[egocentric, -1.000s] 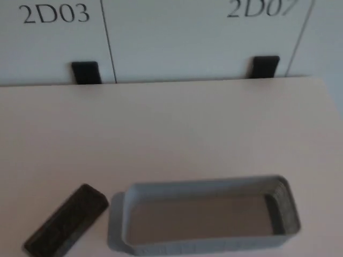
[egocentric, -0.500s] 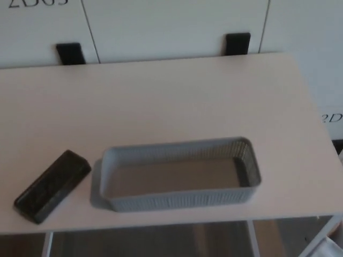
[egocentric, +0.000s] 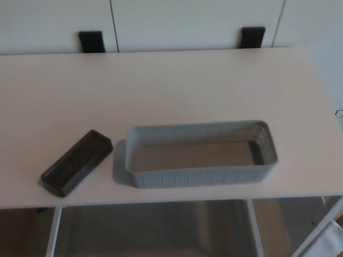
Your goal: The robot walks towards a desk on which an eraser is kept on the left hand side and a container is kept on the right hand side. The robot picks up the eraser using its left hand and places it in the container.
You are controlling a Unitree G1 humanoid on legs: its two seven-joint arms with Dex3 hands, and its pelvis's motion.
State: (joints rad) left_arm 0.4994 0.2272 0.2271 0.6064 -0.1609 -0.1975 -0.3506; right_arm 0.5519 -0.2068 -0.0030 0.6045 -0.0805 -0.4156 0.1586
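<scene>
- A wide, pale cream counter (egocentric: 171,91) fills most of the head view, with its front edge running across the lower part of the picture.
- A long, dark charcoal, block-shaped eraser (egocentric: 77,162) lies flat on the counter's left side, close to the front edge.
- The eraser sits at a slant, its near end pointing toward the lower left and its far end toward the upper right.
- A grey, rectangular, woven-look plastic container (egocentric: 201,153) stands to the right of the eraser, its long side roughly parallel to the counter's front edge.
- The container is open-topped and nothing lies inside it; its floor shows bare.
- The eraser's upper end comes near the container's left end, with a small strip of counter between them, so the two do not touch.
- Neither robot hand shows anywhere, so whether each is open or closed cannot be seen.
- Behind the counter stand white cabinet doors (egocentric: 193,21) with two black rectangular handles (egocentric: 91,41) at their lower edge.
- Below the counter's front edge, white frame legs (egocentric: 52,235) are visible.
</scene>
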